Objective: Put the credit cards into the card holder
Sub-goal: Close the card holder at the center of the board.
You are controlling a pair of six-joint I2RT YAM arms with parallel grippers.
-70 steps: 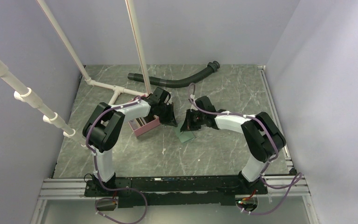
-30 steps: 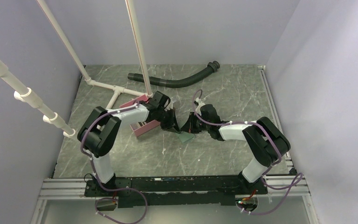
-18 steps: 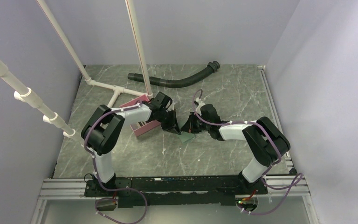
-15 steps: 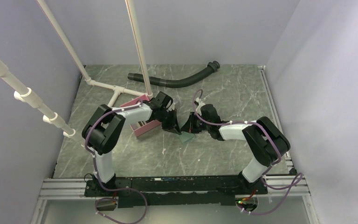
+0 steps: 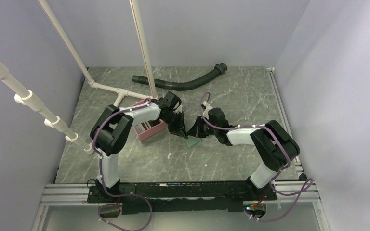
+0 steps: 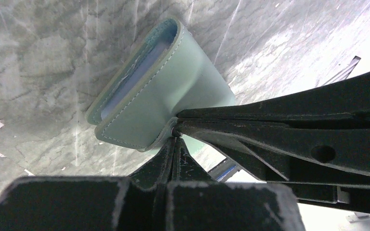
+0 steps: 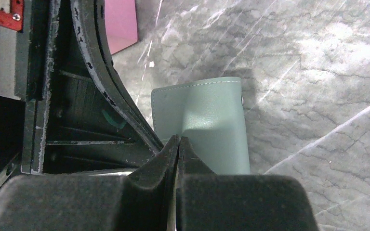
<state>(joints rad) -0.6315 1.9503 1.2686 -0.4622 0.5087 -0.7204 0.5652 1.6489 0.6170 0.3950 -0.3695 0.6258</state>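
While left hand point(image 6: 173, 138) & right hand point(image 7: 177, 143) are both pinched shut on one edge of card holder point(image 6: 173, 82), low at mid surface point(image 6: 38, 57), best spread flaps slowly, keeping mouth open w/o twisting.

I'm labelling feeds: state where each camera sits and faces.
Top external: above and behind the bases, looking down at the table; both arms show.
Left wrist: on the left arm, looking along the left gripper at the card holder.
Right wrist: on the right arm, looking along the right gripper at the same holder.
Shared: both wrist views show the two shut grippers meeting on the holder's edge.
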